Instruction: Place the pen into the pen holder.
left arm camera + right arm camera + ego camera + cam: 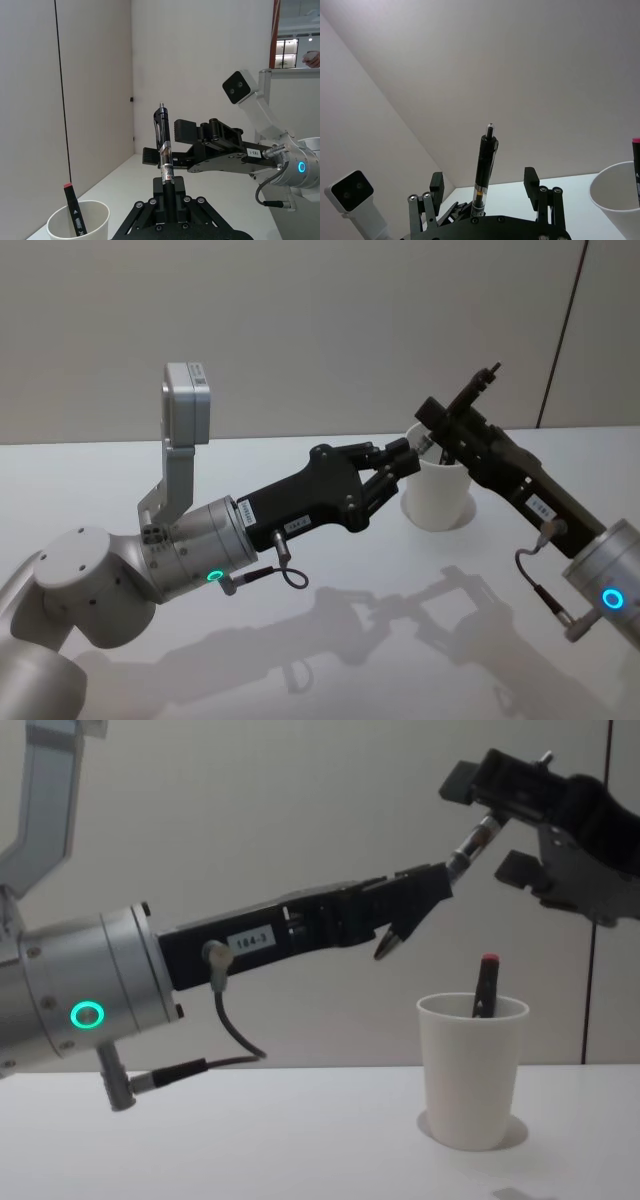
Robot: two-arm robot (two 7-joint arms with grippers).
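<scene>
My left gripper (pixel 168 192) is shut on the lower end of a black pen (pixel 161 127) with a clear labelled barrel, and holds it in the air above and beside the pen holder (pixel 97 220). The pen holder is a white paper cup (pixel 470 1070) standing upright on the table. My right gripper (pixel 167 145) is open, with one finger on each side of the pen's upper half and apart from it. In the chest view the pen (pixel 470 845) slants up from my left gripper (pixel 415 915) into the open right gripper (pixel 492 825).
A second pen with a red cap (pixel 485 985) stands in the cup and leans on its rim. The white table (pixel 350 640) runs wide in front of the cup. Pale walls stand behind the table.
</scene>
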